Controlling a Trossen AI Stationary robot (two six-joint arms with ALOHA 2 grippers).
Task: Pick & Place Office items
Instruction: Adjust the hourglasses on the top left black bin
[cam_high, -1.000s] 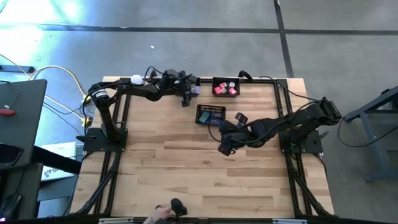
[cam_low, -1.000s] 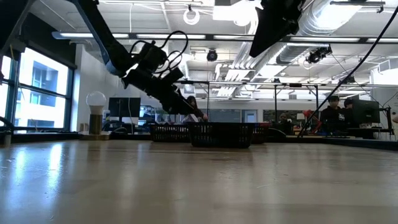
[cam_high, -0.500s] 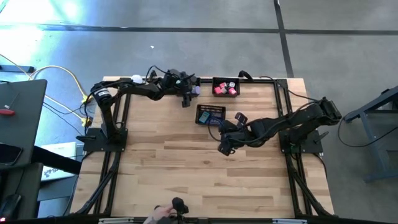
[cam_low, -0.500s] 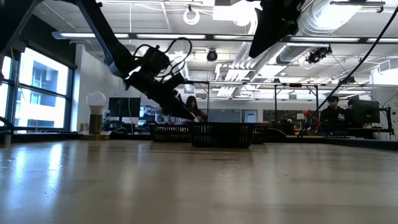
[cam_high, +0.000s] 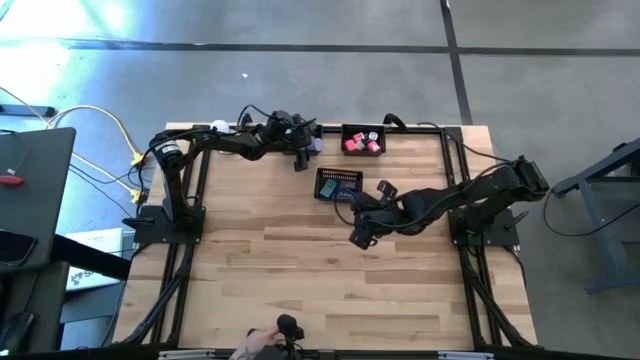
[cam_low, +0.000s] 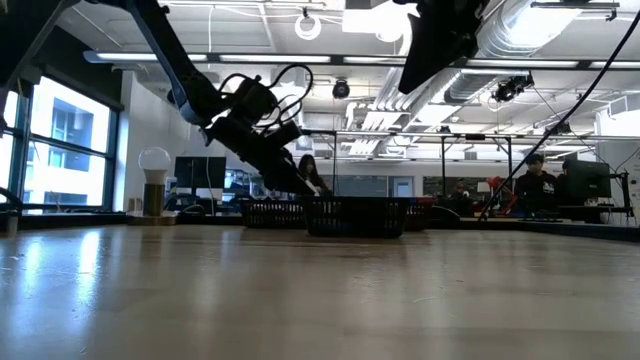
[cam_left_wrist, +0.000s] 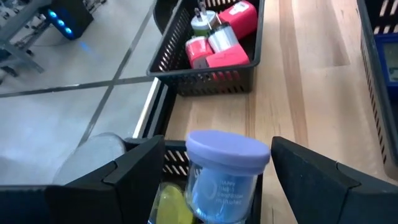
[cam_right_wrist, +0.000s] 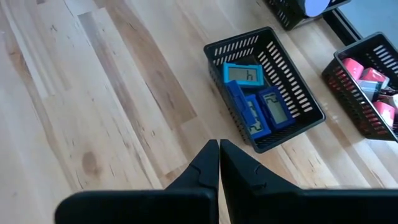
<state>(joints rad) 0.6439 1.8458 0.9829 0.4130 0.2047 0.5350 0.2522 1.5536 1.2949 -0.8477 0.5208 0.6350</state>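
I see wood table (cam_high: 300, 260) w/ two black mesh trays at far edge. Centre tray (cam_right_wrist: 292, 99) holds blue blocks (cam_right_wrist: 261, 109); far tray (cam_left_wrist: 205, 81) holds pink-red cubes (cam_left_wrist: 227, 59). Left gripper (cam_left_wrist: 211, 180), fingers part open around lavender-lidded jar (cam_left_wrist: 224, 168), just beside far tray. Right gripper (cam_right_wrist: 219, 163), fingers together, over bare wood near centre tray.

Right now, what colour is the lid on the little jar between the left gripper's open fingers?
Lavender, on the jar between the left gripper's open fingers; clearest in the left wrist view.
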